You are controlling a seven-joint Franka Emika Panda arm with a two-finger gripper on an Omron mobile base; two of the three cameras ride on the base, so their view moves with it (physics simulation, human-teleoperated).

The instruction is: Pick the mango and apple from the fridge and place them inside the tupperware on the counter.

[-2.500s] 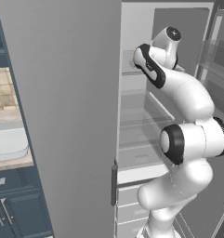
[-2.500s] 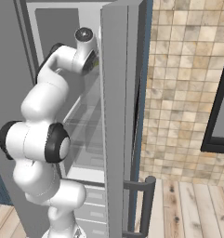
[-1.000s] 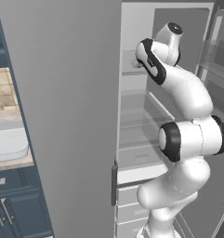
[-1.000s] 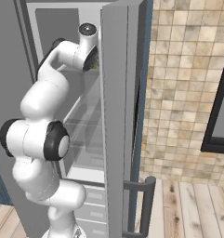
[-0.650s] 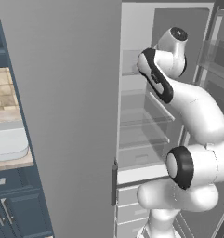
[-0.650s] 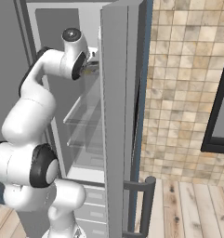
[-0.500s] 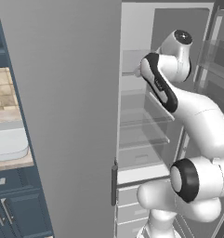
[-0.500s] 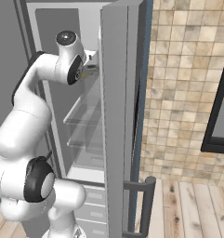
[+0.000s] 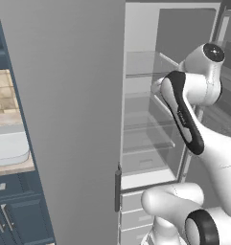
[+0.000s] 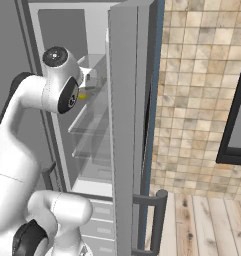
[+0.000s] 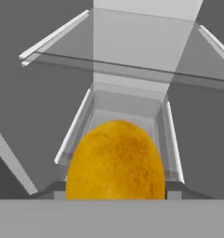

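Left base view: the white arm has swung back from the tall grey fridge (image 9: 64, 119) with its white interior and clear glass shelves; a second ago the wrist sat deeper among the upper shelves, now the elbow has dropped low and the forearm slants out of the opening. At the left edge, the shallow pale rectangular tupperware (image 9: 9, 148) waits on the counter over dark blue cabinets (image 9: 16, 210).

Right base view: the two-finger gripper (image 10: 84, 96) is just outside the shelf edge, a sliver of the yellow-orange oval mango (image 10: 82, 96) showing at it. A tan tiled wall (image 10: 197, 100) and a plank floor (image 10: 202, 225) lie beyond the door.

Hand view: the mango fills the lower middle, pinched between the dark fingertips (image 11: 174, 187), glass shelves behind. The pick looks done; the carry to the tupperware comes next, and the apple is left for later
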